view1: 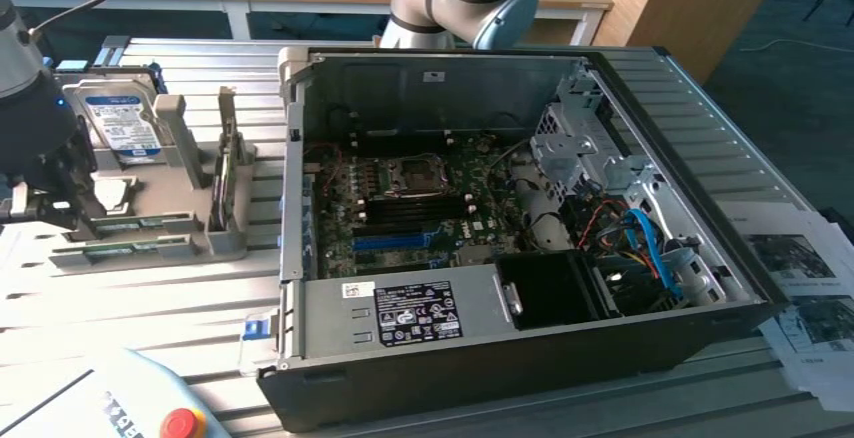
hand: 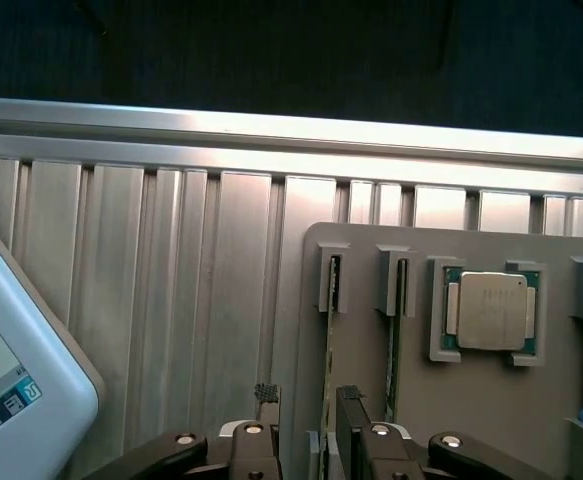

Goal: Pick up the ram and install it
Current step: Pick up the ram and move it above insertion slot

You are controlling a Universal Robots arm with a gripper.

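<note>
The ram (hand: 328,360) is standing on edge in a slot of the grey holder (hand: 471,400), just beside a second stick (hand: 395,330) and near a processor (hand: 491,310). The gripper (hand: 309,425) is hanging over it, fingers (hand: 351,420) part open, straddling its edge, gripping nothing. The open computer case (view1: 441,88) is lying at the exterior view's right.

Green ram (view1: 134,224); grey holder (hand: 471,400); black case (view1: 441,378); blue slots (view1: 394,241).

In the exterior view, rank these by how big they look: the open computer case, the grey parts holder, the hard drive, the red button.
1. computer case, by far the largest
2. grey parts holder
3. hard drive, standing in that holder
4. red button, smallest even though it is nearest the camera
</note>
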